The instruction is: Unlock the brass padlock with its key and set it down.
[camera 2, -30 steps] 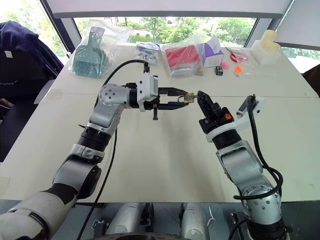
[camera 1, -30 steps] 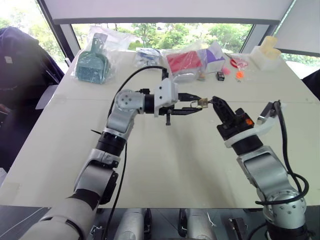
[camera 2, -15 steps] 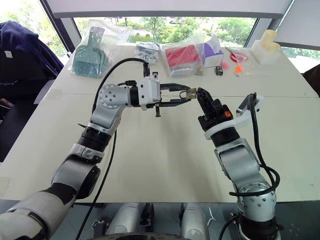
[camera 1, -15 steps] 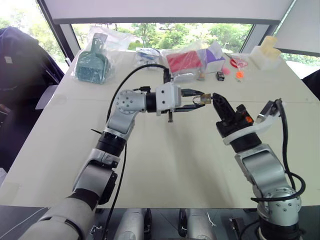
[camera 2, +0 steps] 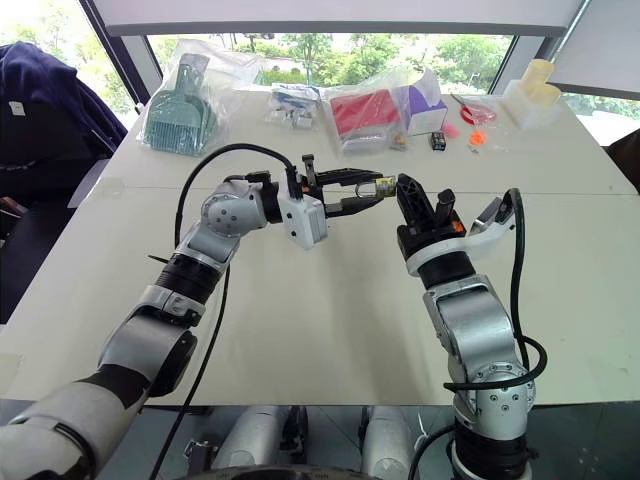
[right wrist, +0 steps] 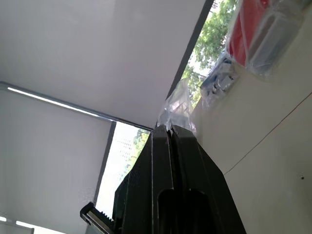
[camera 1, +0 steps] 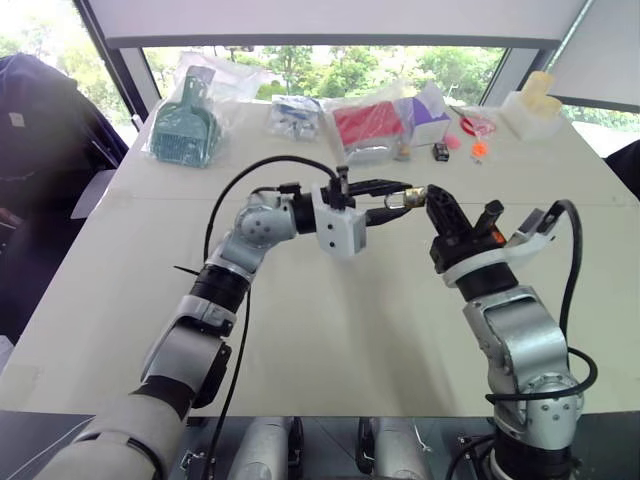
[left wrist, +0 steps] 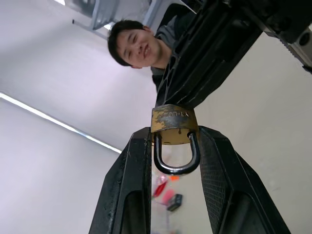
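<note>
Left end effector [camera 1: 398,201], raised above the desk [camera 1: 330,330] centre, fingers clamped on the silvery shackle of the brass padlock [left wrist: 174,126]; padlock held in the air between both end effectors, clear of the desk; right end effector [camera 1: 432,195], fingers pressed together, meeting the padlock's brass body.

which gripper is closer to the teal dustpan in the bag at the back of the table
Left. The left gripper is above mid-table, holding the brass padlock, on the side of the teal dustpan. The right gripper meets it from the far side of the padlock, farther off.
</note>
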Motion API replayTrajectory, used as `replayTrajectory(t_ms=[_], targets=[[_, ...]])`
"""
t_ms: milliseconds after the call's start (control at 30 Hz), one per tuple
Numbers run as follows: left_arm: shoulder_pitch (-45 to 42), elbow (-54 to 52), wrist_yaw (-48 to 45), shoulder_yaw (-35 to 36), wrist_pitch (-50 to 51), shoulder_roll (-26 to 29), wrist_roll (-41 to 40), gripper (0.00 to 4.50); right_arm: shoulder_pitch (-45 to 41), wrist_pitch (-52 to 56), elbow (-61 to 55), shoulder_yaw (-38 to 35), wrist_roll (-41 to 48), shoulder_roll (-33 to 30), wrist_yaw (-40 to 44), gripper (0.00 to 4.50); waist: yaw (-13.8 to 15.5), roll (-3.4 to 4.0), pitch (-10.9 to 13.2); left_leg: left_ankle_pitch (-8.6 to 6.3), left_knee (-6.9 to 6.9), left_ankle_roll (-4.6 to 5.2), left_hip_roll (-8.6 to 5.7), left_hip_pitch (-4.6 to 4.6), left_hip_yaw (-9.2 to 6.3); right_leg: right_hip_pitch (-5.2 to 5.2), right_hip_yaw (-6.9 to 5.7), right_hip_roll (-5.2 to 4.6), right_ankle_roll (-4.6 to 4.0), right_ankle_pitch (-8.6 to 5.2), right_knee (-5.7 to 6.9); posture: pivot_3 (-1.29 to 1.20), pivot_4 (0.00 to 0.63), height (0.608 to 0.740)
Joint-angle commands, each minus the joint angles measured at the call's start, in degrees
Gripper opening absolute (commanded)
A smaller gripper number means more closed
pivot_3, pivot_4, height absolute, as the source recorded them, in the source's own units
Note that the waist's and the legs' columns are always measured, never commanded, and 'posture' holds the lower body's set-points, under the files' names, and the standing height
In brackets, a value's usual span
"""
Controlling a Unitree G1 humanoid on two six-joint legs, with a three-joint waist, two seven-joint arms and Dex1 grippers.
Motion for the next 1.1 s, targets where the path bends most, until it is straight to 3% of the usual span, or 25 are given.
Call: replayTrajectory(t_ms=[33, 200, 300, 433, 700, 1033, 1100], targets=[[-4.01, -1.31, 4.85, -0.19, -5.42, -0.7, -0.7, 0.8, 0.31, -0.26, 2.15, -0.64, 0.25, 0.9, -2.7, 0.02, -0.03, 0.0, 0.0, 0.0, 0.0, 0.0, 0.0, 0.0, 0.0, 0.0, 0.0, 0.0, 0.0, 0.0, 0.0, 0.0, 0.15, 0.735], [-4.3, 0.62, -6.53, -0.05, 10.12, -1.75, -14.68, 0.8, 0.15, 3.2, -1.75, -1.55, -2.7, -4.54, 3.43, 0.02, 0.01, 0.03, 0.02, 0.0, -0.03, 0.0, 0.0, -0.01, 0.03, -0.01, 0.0, 0.0, 0.0, 0.0, -0.01, 0.0, 0.15, 0.735], [-5.41, 0.38, -13.17, 1.11, 18.42, -1.72, -21.65, 0.8, 0.36, 4.05, -4.06, -3.99, -0.34, -8.35, 8.84, 0.9, -0.18, 0.04, 0.03, 0.0, -0.02, 0.0, 0.0, -0.01, 0.03, -0.02, 0.0, -0.01, 0.0, -0.01, -0.03, 0.0, 0.15, 0.735], [-6.76, -1.05, -20.42, 2.36, 28.27, -1.52, -28.64, 0.8, 2.96, 7.6, -4.4, -8.9, 3.3, -16.33, 16.23, 2.89, -0.26, 0.14, 0.07, 0.0, -0.06, 0.0, 0.03, -0.01, 0.03, -0.04, 0.0, 0.02, 0.0, -0.01, -0.01, 0.0, 0.15, 0.735], [-6.3, -7.77, -25.18, 2.66, 37.12, -2.37, -33.12, 0.8, 4.46, 12.23, -0.39, -12.2, 8.03, -23.46, 26.79, 2.89, -0.02, 0.13, 0.08, 0.0, -0.04, 0.01, 0.02, -0.01, 0.02, -0.02, 0.0, 0.01, 0.0, -0.01, -0.04, 0.0, 0.15, 0.735], [-2.71, -18.15, -24.04, 2.06, 43.46, -2.87, -33.67, 0.8, 1.9, 12.47, 2.06, -10.04, 7.9, -20.6, 27.68, 2.89, 0.03, 0.14, 0.08, 0.0, -0.04, 0.0, 0.02, -0.01, 0.01, -0.03, 0.0, 0.01, -0.01, -0.01, -0.03, 0.0, 0.15, 0.735], [-2.42, -18.25, -24.18, 2.04, 43.5, -3.0, -33.52, 0.8, 1.56, 12.42, 2.21, -10.0, 7.89, -20.13, 27.41, 2.34, 0.01, 0.14, 0.08, 0.0, -0.03, 0.01, 0.01, -0.01, 0.01, -0.02, 0.0, 0.0, 0.0, -0.01, -0.04, 0.0, 0.15, 0.735]])
